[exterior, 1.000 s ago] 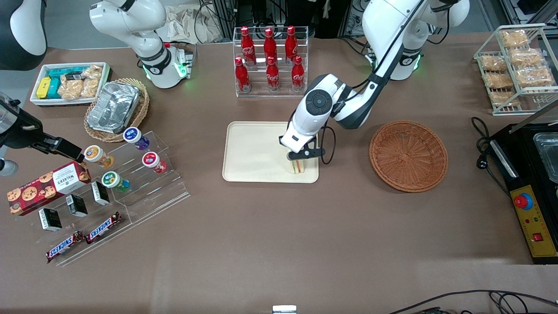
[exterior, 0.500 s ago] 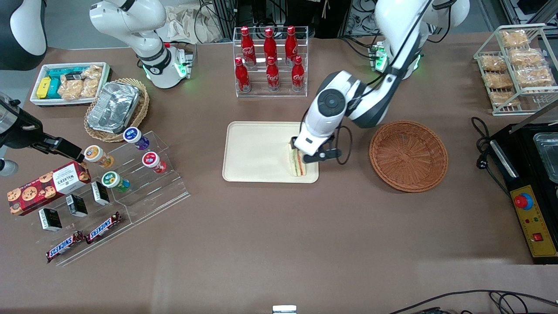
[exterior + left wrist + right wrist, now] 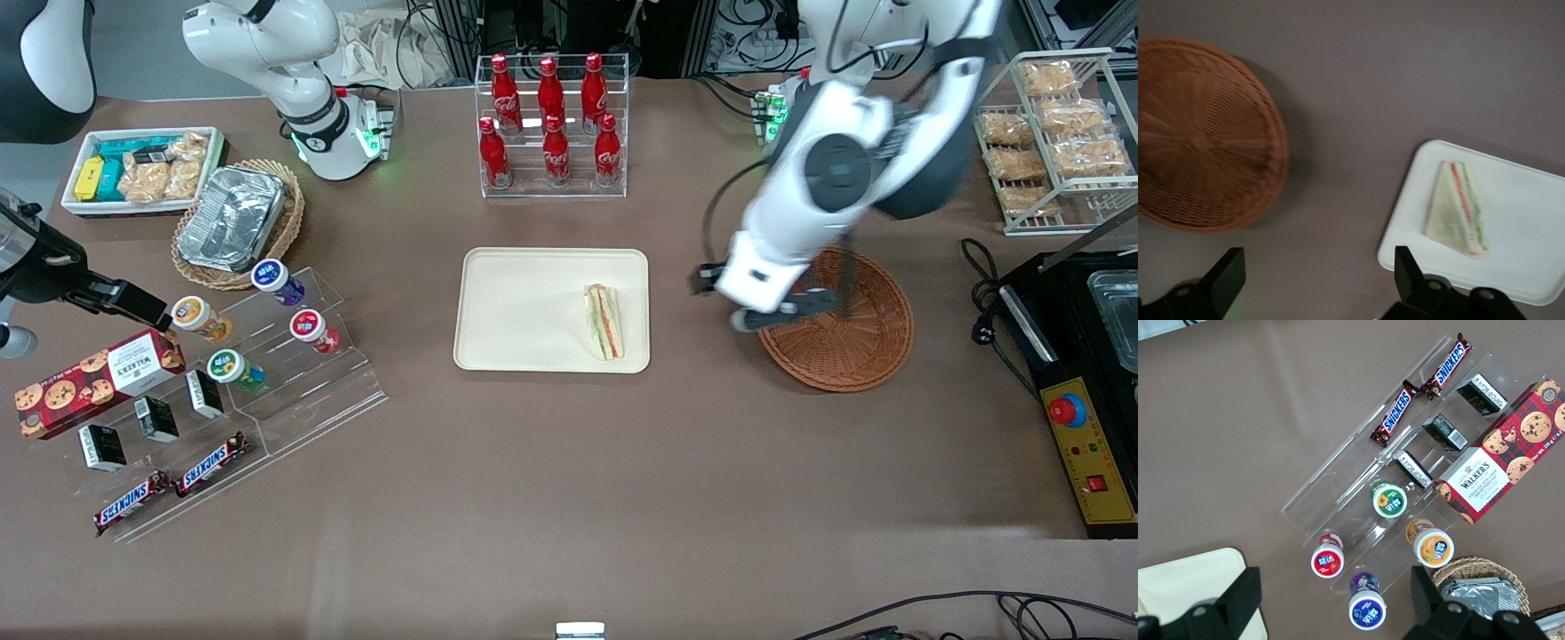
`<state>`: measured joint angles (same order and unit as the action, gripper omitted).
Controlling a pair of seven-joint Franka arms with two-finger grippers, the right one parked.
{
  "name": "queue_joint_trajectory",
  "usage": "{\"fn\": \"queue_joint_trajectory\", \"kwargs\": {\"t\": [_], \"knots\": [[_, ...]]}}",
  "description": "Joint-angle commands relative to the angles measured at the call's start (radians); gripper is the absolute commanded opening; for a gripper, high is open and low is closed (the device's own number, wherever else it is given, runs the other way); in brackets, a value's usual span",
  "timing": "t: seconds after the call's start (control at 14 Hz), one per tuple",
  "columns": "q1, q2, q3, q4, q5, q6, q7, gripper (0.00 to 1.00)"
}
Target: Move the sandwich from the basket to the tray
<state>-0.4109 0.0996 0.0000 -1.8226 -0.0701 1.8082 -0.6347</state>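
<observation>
Sandwich (image 3: 604, 321) lies on tray (image 3: 524, 307), near its basket-side (image 3: 834, 318) edge; gripper (image 3: 765, 313), empty and spread, above basket rim, should retreat clear without brushing it.

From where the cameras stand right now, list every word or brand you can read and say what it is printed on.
"SNICKERS": on the two brown chocolate bars on the clear acrylic stand.
"WALKERS": on the red tartan biscuit box; the smaller print under it is too small to read.
Red bottles in the clear rack: white script, too small to read.
Round-lidded cups: labels unreadable.
No text on the triangular sandwich, the cream tray, the reddish-brown wicker basket or the gripper above the basket's rim.
</observation>
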Motion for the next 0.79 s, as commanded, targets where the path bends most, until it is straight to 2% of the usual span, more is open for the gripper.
{"fn": "queue_joint_trajectory", "kwargs": {"t": [0.0, 0.29, 0.5, 0.71], "knots": [[0.085, -0.066, 0.0, -0.003, 0.108, -0.058, 0.107, 0.99], [0.26, -0.147, -0.002, 0.006, 0.099, -0.141, 0.416, 0.99], [0.362, -0.155, 0.0, 0.092, 0.105, -0.222, 0.605, 0.99], [0.392, -0.144, 0.0, 0.149, 0.084, -0.242, 0.601, 0.99]]}}
